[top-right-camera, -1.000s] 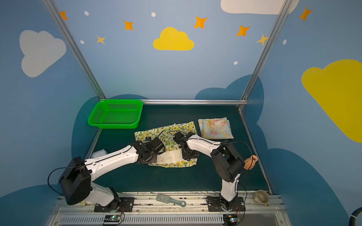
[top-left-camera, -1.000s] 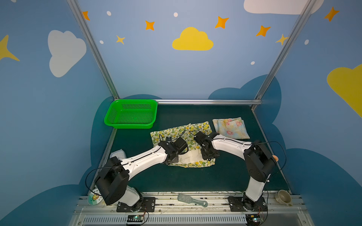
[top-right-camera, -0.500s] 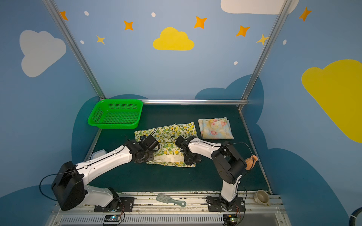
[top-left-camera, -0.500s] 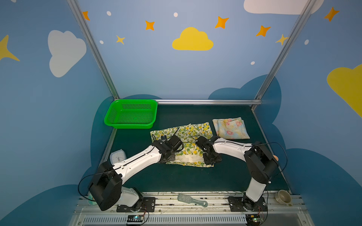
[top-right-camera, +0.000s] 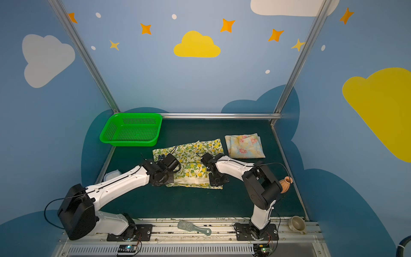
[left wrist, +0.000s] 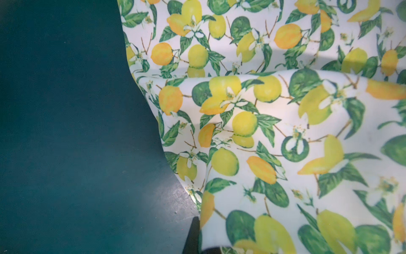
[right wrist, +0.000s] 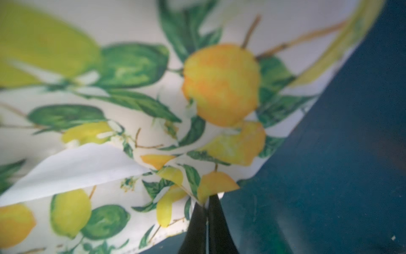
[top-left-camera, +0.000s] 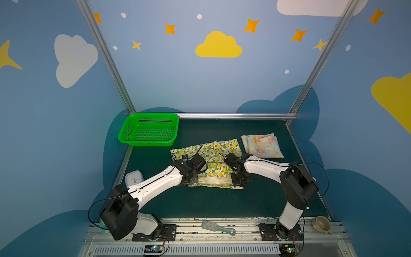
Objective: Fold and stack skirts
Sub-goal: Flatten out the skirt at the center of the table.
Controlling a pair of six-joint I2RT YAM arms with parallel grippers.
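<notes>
Right claw (right wrist: 206,205): has just snapped shut; its tips pinch the near right corner of the lemon skirt (top-left-camera: 213,160), with cloth bunched between them in the wrist view
Left claw (top-left-camera: 191,180): closed, still holding the near left corner; cloth drapes up close to its wrist camera
Lemon skirt: lies mid-surface (top-left-camera: 200,204), spread out, with a pale strip along the near hem
Meaning: both near corners look gripped, so I judge the fold away from the arms can start
Flower skirt (top-left-camera: 262,146): already folded, far right, just beside the lemon skirt
Basket (top-left-camera: 149,131): far left, apart from both skirts
</notes>
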